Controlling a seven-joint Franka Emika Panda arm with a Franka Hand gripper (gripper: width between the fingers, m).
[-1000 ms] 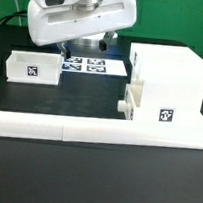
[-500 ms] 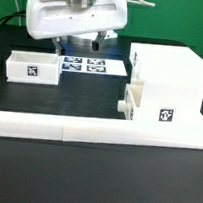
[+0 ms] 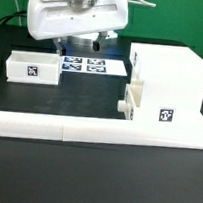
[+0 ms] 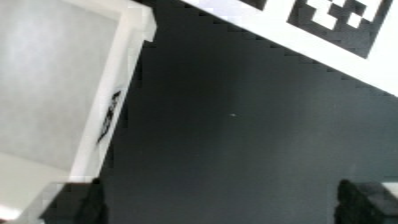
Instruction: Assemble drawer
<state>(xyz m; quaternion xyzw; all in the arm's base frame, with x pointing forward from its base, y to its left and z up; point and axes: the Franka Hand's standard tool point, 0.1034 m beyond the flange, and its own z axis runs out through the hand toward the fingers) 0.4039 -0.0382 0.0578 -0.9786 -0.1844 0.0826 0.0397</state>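
Black table (image 3: 92, 179). Large white cabinet (image 3: 177, 82) with a tag stands on the exterior view's right, touching the long white bar (image 3: 96, 132) that runs across the front. Gripper (image 3: 82, 45) hangs over the table near the back, jaws spread wide with nothing between them; the wrist view shows only bare table between the fingertips (image 4: 68, 205). Small white drawer box (image 3: 32, 67) lies on the exterior view's left, outside the jaws, just beside one finger, not touching. Marker board (image 3: 88, 65) lies flat between drawer box and cabinet.
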